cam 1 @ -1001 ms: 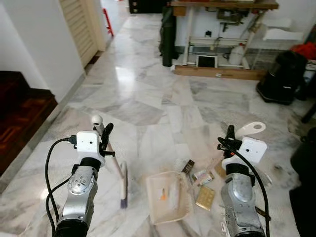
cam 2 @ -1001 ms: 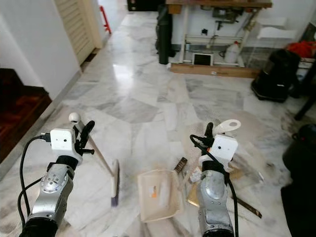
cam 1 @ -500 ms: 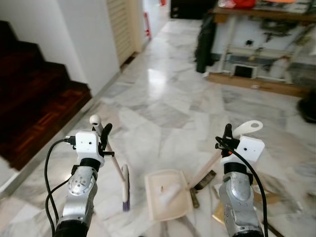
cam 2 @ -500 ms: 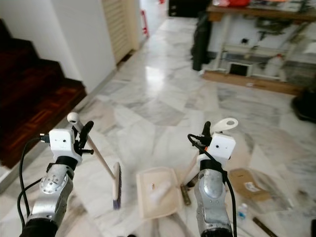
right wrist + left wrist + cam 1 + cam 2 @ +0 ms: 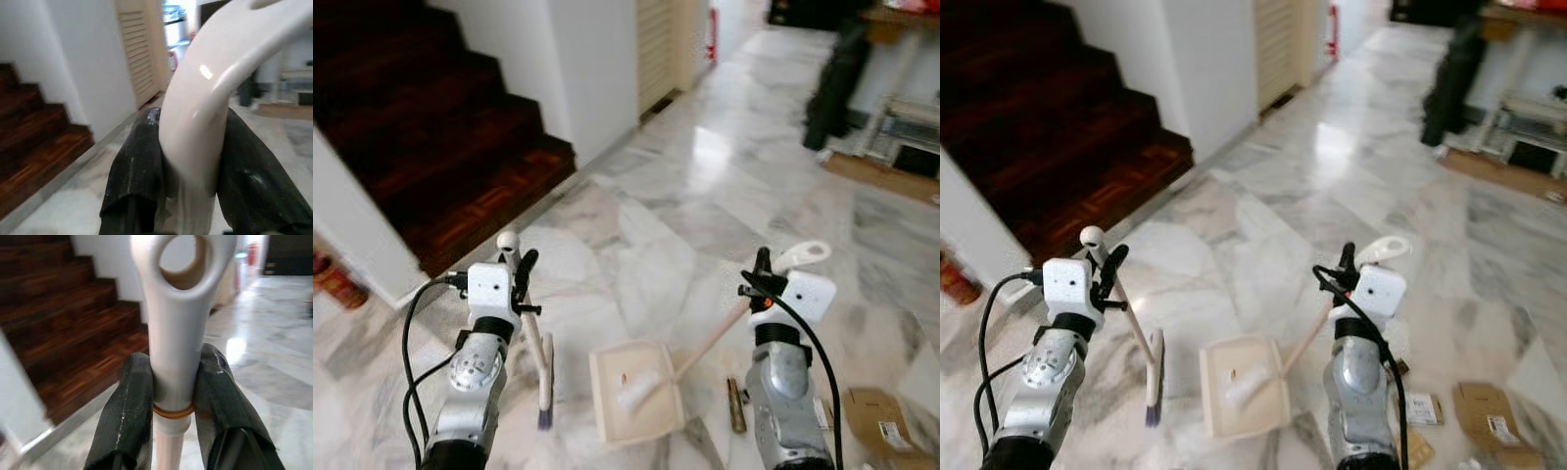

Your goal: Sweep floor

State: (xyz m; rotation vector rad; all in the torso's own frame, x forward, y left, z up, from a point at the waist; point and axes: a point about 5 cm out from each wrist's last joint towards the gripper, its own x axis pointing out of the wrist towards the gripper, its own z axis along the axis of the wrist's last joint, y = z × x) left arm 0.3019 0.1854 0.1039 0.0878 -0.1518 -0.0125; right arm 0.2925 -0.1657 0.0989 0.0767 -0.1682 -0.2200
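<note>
The broom (image 5: 540, 367) stands in the lower left of the frame, its bristle head on the marble floor (image 5: 705, 196), and the left claw (image 5: 522, 277) is clenched around the top of its pale handle; in the left wrist view both black fingers (image 5: 124, 416) press on the shaft just under the ring end. Just beside it, at lower centre, lies the cream dustpan (image 5: 634, 390) with a little pale litter inside, and the right claw (image 5: 759, 271) is clenched on its long handle. Compared with one second ago the whole picture has shifted: the camera has turned, so the dark wooden stairs (image 5: 431, 127) now fill the upper left, and the heap of wrappers beside the dustpan is gone from there. A flat cardboard piece (image 5: 881, 421), a small brown piece (image 5: 736, 404), a gold packet and a white-labelled box remain at lower right. I judge the robot is carrying its tools to a new patch. Open floor runs to the upper right; the stair edge and the white wall (image 5: 597, 59) limit the left side.
</note>
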